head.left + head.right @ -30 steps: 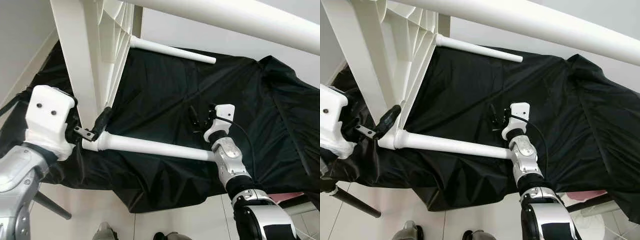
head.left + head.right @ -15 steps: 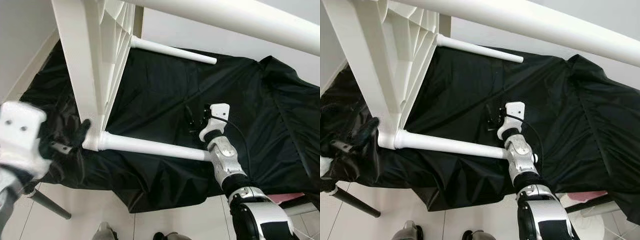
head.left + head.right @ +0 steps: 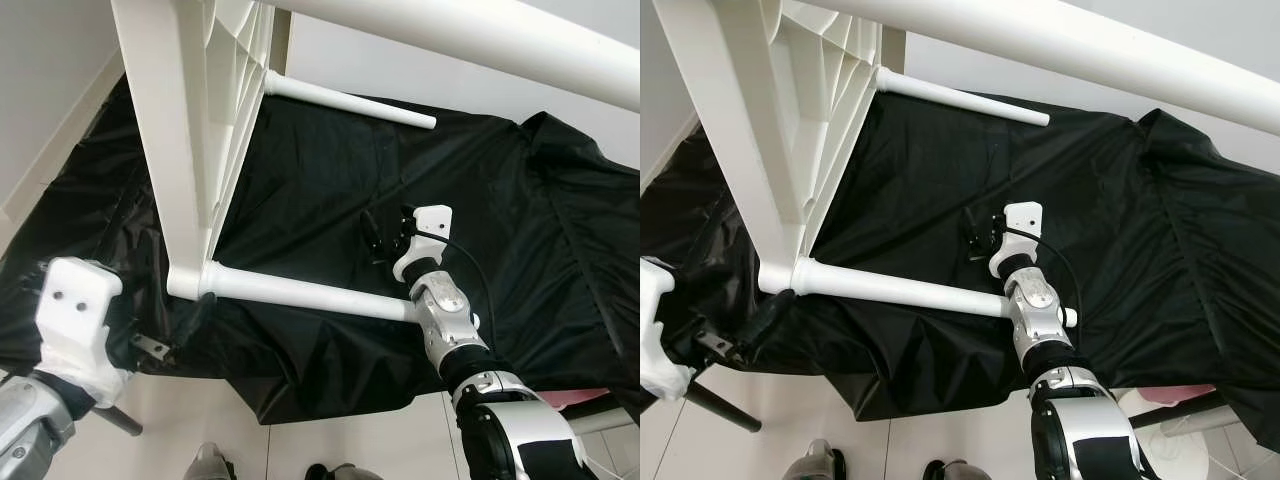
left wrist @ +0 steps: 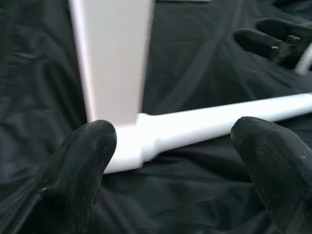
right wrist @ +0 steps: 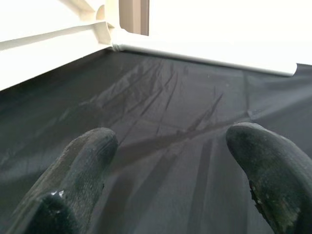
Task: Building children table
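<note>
Left gripper [image 3: 170, 335] has dropped below horizontal table leg [image 3: 300, 293].

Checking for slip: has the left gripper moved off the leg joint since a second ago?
Yes. The left gripper dropped down and away from the table leg socket, now open below it.

Black sheet [image 3: 330, 170], pale tiled floor [image 3: 180, 420].

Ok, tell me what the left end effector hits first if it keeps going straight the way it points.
Most likely the near table leg, close to where it joins the table corner. The left end effector is open, with the leg lying across its line. How far away it is remains unclear.
</note>
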